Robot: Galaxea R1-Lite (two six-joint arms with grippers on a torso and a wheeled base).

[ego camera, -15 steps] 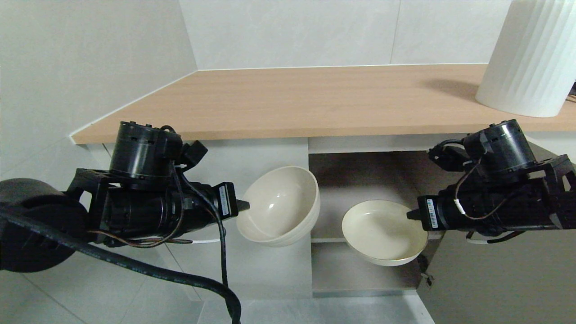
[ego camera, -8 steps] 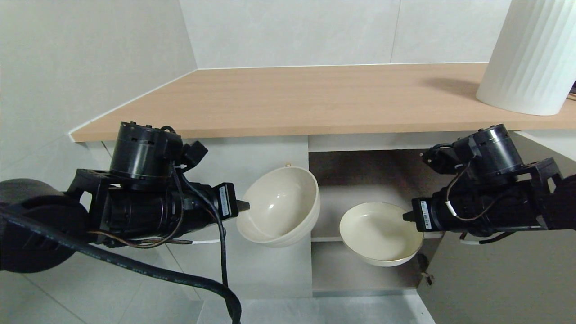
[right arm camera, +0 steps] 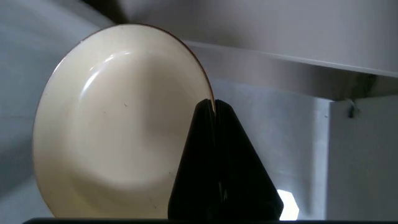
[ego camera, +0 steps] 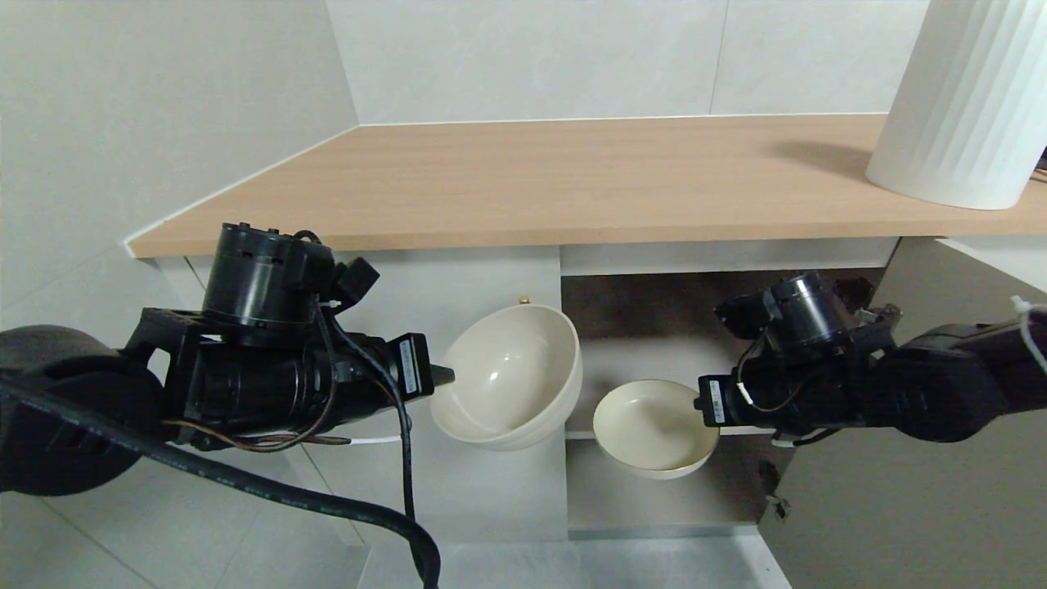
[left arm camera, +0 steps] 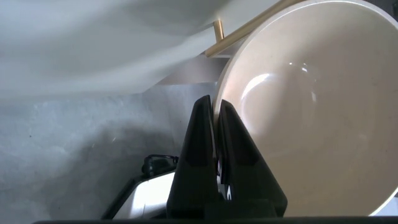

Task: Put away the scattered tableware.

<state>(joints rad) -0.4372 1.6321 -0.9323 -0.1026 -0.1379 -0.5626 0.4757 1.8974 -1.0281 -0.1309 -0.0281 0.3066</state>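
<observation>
Left gripper [ego camera: 442, 375] clamped tight on rim of deep cream bowl [ego camera: 511, 368]. Bowl tilted, held in front of shut cabinet door [ego camera: 458, 274] under wooden counter [ego camera: 532, 180]. Right gripper [ego camera: 702, 401] pinched on rim of shallow cream dish [ego camera: 650, 425], held at mouth of open cabinet [ego camera: 654, 319]. Bowl and dish near each other, not touching.

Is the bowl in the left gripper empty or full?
Empty: the bowl, pinched at its rim by the left gripper, shows a bare glossy inside.
</observation>
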